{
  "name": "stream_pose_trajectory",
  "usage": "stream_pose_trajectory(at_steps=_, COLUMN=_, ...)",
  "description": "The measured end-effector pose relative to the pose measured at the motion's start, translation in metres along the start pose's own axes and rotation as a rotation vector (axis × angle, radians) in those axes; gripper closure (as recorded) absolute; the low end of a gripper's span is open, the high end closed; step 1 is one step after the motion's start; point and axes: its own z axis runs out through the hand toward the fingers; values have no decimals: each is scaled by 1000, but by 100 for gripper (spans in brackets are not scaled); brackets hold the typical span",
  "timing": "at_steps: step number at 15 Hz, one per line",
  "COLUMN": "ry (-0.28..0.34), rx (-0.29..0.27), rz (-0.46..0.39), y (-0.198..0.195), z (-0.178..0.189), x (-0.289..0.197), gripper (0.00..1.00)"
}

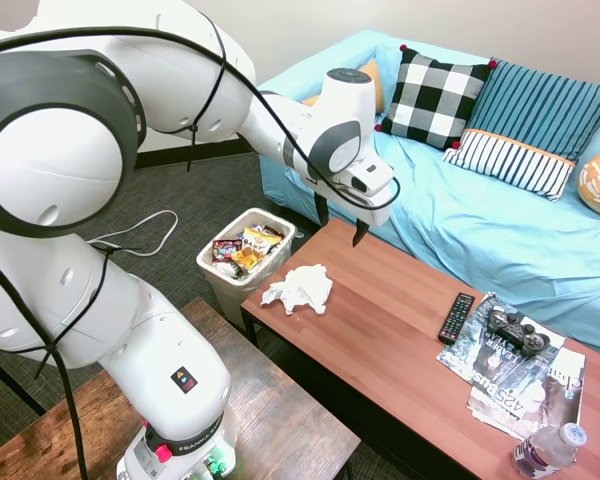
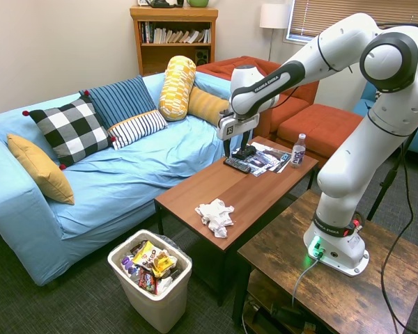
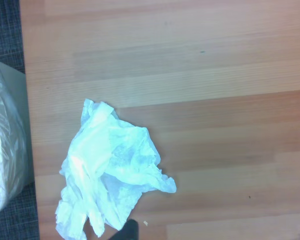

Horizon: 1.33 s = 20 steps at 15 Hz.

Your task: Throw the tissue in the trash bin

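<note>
Fingers (image 1: 322, 210) of gripper (image 1: 341, 222) spread apart, nothing betw. them, hanging above coffee table (image 1: 400, 330). Tissue (image 1: 298, 289): crumpled white wad on table, near the end by the trash bin (image 1: 246, 256). Bin on carpet just beside table; holds snack wrappers, prob. near full. Remote (image 1: 456, 317), game controller (image 1: 517, 330), magazines (image 1: 530, 385), bottle (image 1: 547, 449) at far end.

Two wide cams face the coffee table (image 1: 400, 330) from opposite ends; wrist cam looks straight down, close-ish, at its bin-side edge.
</note>
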Motion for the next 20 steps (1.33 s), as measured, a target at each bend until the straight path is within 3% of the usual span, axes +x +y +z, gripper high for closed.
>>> stream_pose_trajectory(at_steps=3, ry=-11, rx=-3, rz=6, y=2, z=6, x=-2, gripper=0)
stream_pose_trajectory(at_steps=6, ry=-15, rx=0, rz=-13, y=3, z=36, x=-14, gripper=0)
stream_pose_trajectory(at_steps=9, ry=-40, rx=16, rz=-49, y=-13, z=82, x=-40, gripper=0)
stream_pose_trajectory(at_steps=13, ry=-70, rx=-7, rz=-118, y=-33, z=151, x=-74, gripper=0)
stream_pose_trajectory(at_steps=20, ry=-26, rx=-83, rz=-187, y=-70, z=262, x=-99, gripper=0)
